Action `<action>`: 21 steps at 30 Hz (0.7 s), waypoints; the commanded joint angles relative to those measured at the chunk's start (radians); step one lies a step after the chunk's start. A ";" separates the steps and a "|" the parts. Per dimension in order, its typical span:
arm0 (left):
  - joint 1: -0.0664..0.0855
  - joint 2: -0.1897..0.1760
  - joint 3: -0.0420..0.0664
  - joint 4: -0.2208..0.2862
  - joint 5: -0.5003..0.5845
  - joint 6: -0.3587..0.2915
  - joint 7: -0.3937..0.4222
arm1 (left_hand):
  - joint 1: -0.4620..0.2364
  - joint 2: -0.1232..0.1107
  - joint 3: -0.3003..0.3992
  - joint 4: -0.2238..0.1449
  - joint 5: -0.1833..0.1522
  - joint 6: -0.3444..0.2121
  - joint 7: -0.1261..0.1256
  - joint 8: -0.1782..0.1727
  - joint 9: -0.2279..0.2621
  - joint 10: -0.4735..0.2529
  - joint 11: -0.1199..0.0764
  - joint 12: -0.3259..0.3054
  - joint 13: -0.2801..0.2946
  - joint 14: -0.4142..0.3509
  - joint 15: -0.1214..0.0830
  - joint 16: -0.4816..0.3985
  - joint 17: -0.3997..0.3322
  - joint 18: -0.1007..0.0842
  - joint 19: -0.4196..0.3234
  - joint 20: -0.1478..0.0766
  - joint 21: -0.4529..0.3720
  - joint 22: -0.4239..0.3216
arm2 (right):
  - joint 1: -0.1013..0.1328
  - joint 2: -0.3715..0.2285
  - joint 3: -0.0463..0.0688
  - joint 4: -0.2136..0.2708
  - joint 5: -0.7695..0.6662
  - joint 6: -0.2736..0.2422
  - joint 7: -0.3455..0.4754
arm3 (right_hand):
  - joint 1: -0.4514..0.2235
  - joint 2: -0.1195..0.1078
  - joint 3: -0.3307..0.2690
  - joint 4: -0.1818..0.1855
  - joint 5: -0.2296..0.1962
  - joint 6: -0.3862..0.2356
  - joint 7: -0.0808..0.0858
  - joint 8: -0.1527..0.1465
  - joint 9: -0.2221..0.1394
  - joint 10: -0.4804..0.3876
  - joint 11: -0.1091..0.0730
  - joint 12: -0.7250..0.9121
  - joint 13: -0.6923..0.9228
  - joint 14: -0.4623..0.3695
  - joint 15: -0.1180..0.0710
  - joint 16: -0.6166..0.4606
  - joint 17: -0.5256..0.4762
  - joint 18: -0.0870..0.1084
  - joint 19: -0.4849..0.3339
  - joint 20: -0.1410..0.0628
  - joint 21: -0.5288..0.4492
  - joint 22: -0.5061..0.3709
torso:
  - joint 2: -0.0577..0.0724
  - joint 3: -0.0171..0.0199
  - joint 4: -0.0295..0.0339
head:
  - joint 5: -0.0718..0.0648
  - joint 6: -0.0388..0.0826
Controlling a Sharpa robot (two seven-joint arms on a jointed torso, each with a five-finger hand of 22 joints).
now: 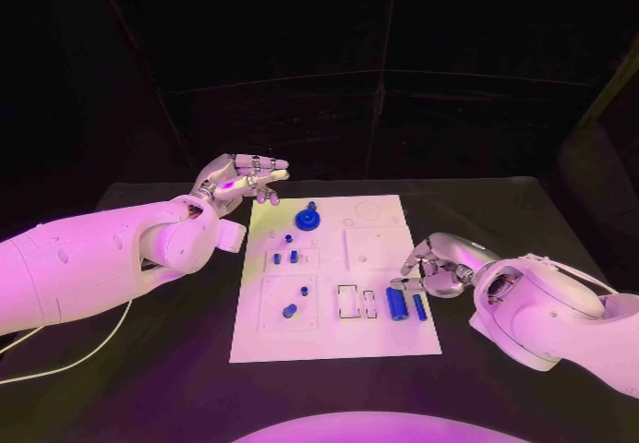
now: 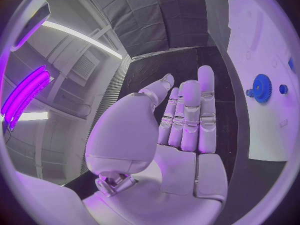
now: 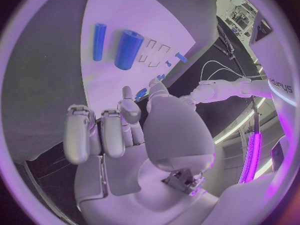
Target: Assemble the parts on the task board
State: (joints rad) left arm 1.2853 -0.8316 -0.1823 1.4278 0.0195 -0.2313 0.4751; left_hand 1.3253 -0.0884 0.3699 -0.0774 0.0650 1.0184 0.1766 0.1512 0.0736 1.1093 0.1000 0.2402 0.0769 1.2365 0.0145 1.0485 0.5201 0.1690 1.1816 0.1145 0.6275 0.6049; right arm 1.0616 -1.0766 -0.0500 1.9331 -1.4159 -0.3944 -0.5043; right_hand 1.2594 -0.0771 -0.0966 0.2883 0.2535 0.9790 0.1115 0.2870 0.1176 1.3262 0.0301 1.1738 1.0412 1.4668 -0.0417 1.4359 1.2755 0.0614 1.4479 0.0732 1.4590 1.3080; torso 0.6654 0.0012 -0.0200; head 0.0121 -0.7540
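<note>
Lying flat mid-table: white task board (image 1: 379, 337), smooth and rectangular, carrying small blue parts.

Sitting near the far edge, a toothed blue gear (image 1: 307, 219); resting by the right edge, a thick blue cylinder (image 1: 397, 304) beside a thinner blue rod (image 1: 419, 306); tiny pieces (image 1: 289, 312) elsewhere too small to identify. Hovering off the far left corner, left hand (image 1: 244, 183), fingers extended, holding nothing. Curling just beside the cylinder, right hand (image 1: 434, 269), fingers apart and empty, contact hard to judge.
</note>
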 commanded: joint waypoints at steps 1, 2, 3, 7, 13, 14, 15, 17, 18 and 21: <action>0.001 -0.002 0.000 0.003 0.002 0.016 0.007 | -0.002 0.010 -0.006 -0.001 0.004 -0.006 0.001 0.002 -0.001 -0.007 0.003 0.007 -0.001 -0.006 0.002 -0.003 -0.001 0.014 0.005 0.001 -0.003 -0.001 | -0.008 0.007 0.000 -0.003 -0.094 0.015 -0.087 | 0.009 -0.001 -0.017 0.002 -0.007 -0.010 0.001 0.011 0.003 0.007 0.001 0.016 0.026 0.055 0.003 0.006 0.009 -0.021 0.009 0.000 0.008 0.121 | 0.000 0.0015 0.0003 | -0.008 -0.001; 0.001 -0.002 0.000 0.003 0.002 0.016 0.007 | -0.002 0.010 -0.006 -0.001 0.004 -0.006 0.001 0.002 -0.001 -0.007 0.003 0.007 -0.001 -0.006 0.002 -0.003 -0.001 0.014 0.005 0.001 -0.003 -0.001 | -0.010 0.009 0.000 -0.006 -0.100 0.024 -0.094 | 0.006 -0.001 -0.022 0.003 -0.010 -0.012 0.001 0.014 0.003 0.007 0.002 0.017 0.029 0.055 0.003 0.008 0.012 -0.021 0.009 0.000 0.008 0.121 | 0.000 0.0017 0.0003 | -0.008 -0.001; 0.001 -0.003 0.000 0.003 0.002 0.016 0.007 | -0.002 0.010 -0.006 -0.001 0.004 -0.006 0.001 0.002 -0.001 -0.007 0.003 0.007 -0.001 -0.006 0.002 -0.003 -0.001 0.014 0.005 0.001 -0.003 -0.001 | -0.012 0.012 -0.001 -0.008 -0.106 0.037 -0.102 | -0.001 0.000 -0.030 0.003 -0.015 -0.014 0.001 0.018 0.004 0.006 0.002 0.020 0.035 0.055 0.003 0.010 0.016 -0.021 0.009 0.000 0.009 0.122 | -0.001 0.0009 -0.0001 | -0.007 -0.003; 0.000 -0.004 0.000 0.003 0.002 0.016 0.007 | -0.002 0.010 -0.006 -0.001 0.004 -0.006 0.001 0.002 -0.001 -0.007 0.003 0.007 -0.001 -0.006 0.002 -0.003 -0.001 0.014 0.005 0.001 -0.003 -0.001 | -0.023 0.021 -0.001 -0.014 -0.118 0.067 -0.127 | -0.047 0.005 -0.060 0.006 -0.028 -0.024 0.002 0.035 0.007 0.004 0.003 0.026 0.052 0.056 0.005 0.015 0.027 -0.021 0.009 0.002 0.009 0.123 | 0.001 -0.0004 -0.0011 | -0.008 -0.004; 0.000 -0.004 0.000 0.003 0.002 0.017 0.007 | -0.002 0.010 -0.006 -0.001 0.004 -0.006 0.001 0.002 -0.001 -0.007 0.003 0.007 -0.001 -0.006 0.002 -0.003 -0.001 0.014 0.005 0.001 -0.003 -0.001 | -0.035 0.035 -0.002 -0.019 -0.128 0.077 -0.143 | -0.068 0.006 -0.071 0.006 -0.032 -0.028 0.002 0.046 0.010 0.005 0.003 0.031 0.065 0.056 0.005 0.016 0.030 -0.022 0.009 0.003 0.010 0.124 | 0.000 0.0005 0.0013 | -0.009 -0.004; 0.000 -0.004 0.000 0.003 0.002 0.017 0.007 | -0.002 0.010 -0.006 -0.001 0.004 -0.006 0.001 0.002 -0.001 -0.007 0.003 0.007 -0.001 -0.006 0.002 -0.003 -0.001 0.014 0.005 0.001 -0.003 -0.001 | -0.036 0.037 -0.002 -0.021 -0.130 0.081 -0.146 | -0.069 0.006 -0.071 0.006 -0.032 -0.028 0.002 0.047 0.010 0.005 0.003 0.031 0.066 0.056 0.005 0.016 0.030 -0.022 0.009 0.003 0.010 0.124 | 0.000 0.0006 0.0018 | -0.009 -0.004; 0.000 -0.004 0.000 0.003 0.002 0.017 0.007 | -0.002 0.010 -0.006 -0.001 0.004 -0.006 0.001 0.002 -0.001 -0.007 0.003 0.007 -0.001 -0.006 0.002 -0.003 -0.001 0.014 0.005 0.001 -0.003 -0.001 | -0.036 0.038 -0.002 -0.022 -0.132 0.084 -0.150 | -0.070 0.005 -0.072 0.006 -0.032 -0.028 0.002 0.048 0.010 0.006 0.003 0.032 0.067 0.056 0.005 0.016 0.030 -0.022 0.010 0.003 0.010 0.125 | 0.000 0.0006 0.0024 | -0.010 -0.004; 0.000 -0.005 0.000 0.002 0.002 0.017 0.007 | -0.002 0.010 -0.006 -0.001 0.004 -0.006 0.001 0.002 -0.001 -0.007 0.003 0.007 -0.001 -0.006 0.002 -0.003 -0.001 0.014 0.005 0.001 -0.003 -0.001 | -0.038 0.040 -0.002 -0.025 -0.137 0.090 -0.155 | -0.073 0.006 -0.073 0.006 -0.032 -0.028 0.001 0.051 0.011 0.007 0.003 0.035 0.072 0.057 0.005 0.018 0.033 -0.022 0.011 0.003 0.012 0.126 | -0.001 -0.0009 0.0019 | -0.010 -0.005; -0.001 -0.006 0.000 0.002 0.002 0.017 0.007 | -0.002 0.010 -0.006 -0.001 0.004 -0.006 0.001 0.002 -0.001 -0.007 0.003 0.007 -0.001 -0.006 0.002 -0.003 -0.001 0.014 0.005 0.001 -0.003 -0.001 | -0.038 0.042 -0.002 -0.026 -0.140 0.099 -0.157 | -0.073 0.006 -0.074 0.006 -0.033 -0.028 0.001 0.052 0.011 0.008 0.003 0.036 0.073 0.057 0.005 0.018 0.034 -0.022 0.011 0.003 0.012 0.127 | -0.001 -0.0010 0.0012 | -0.010 -0.006; -0.001 -0.007 0.000 0.001 0.002 0.017 0.006 | -0.002 0.010 -0.006 -0.001 0.004 -0.006 0.001 0.002 -0.001 -0.007 0.003 0.007 -0.001 -0.006 0.002 -0.003 -0.001 0.014 0.005 0.001 -0.003 -0.001 | -0.041 0.048 -0.002 -0.028 -0.144 0.123 -0.161 | -0.081 0.007 -0.077 0.006 -0.034 -0.025 -0.001 0.062 0.014 0.011 0.002 0.041 0.083 0.058 0.005 0.020 0.039 -0.023 0.013 0.002 0.014 0.129 | -0.001 -0.0008 -0.0008 | -0.008 -0.007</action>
State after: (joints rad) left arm 1.2837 -0.8377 -0.1829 1.4280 0.0195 -0.2261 0.4750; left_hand 1.3253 -0.0884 0.3699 -0.0774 0.0650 1.0184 0.1766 0.1512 0.0736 1.1093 0.1000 0.2402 0.0769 1.2365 0.0145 1.0485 0.5202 0.1690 1.1816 0.1145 0.6275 0.6051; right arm 1.0214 -1.0313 -0.0520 1.9043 -1.5333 -0.3174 -0.6412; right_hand 1.1876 -0.0665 -0.1674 0.2961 0.2232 0.9572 0.1148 0.3419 0.1302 1.3311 0.0322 1.2087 1.1212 1.4668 -0.0416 1.4523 1.3082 0.0458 1.4516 0.0765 1.4673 1.3077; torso 0.6646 0.0008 -0.0189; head 0.0016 -0.7598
